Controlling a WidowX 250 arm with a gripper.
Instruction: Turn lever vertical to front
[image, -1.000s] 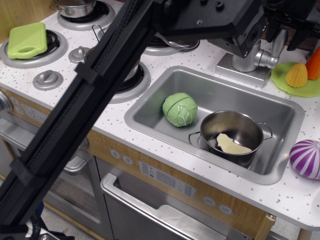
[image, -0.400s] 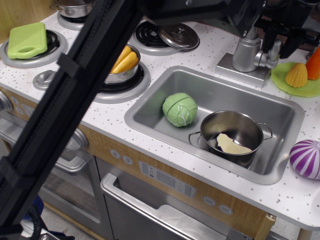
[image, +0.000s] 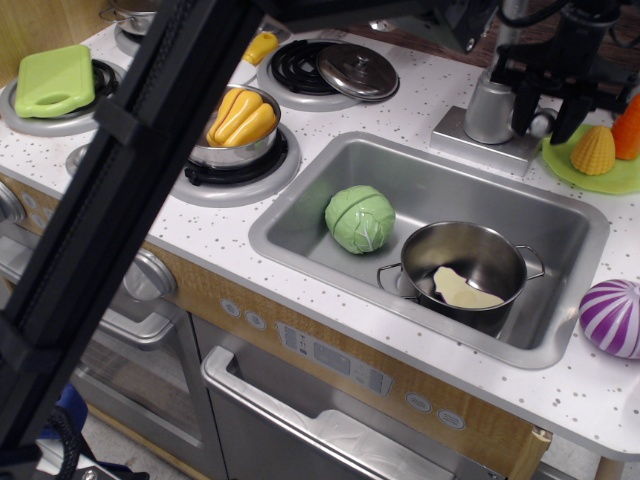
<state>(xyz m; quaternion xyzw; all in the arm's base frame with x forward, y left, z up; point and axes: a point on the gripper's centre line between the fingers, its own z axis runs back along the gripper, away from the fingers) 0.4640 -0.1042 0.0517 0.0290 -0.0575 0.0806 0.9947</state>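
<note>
Cabbage (image: 360, 218) lies left of pot (image: 466, 265) in sink (image: 420, 175), faucet (image: 492, 108) behind.

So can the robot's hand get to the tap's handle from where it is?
Probably yes. The hand hangs right at the tap, its two fingers straddling the round joint where the handle joins. Nothing sits between them, though the hand hides most of the handle itself.

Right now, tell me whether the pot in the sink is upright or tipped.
Upright: the pot sits on the sink floor, its open rim facing up, with a pale piece lying inside.
</note>
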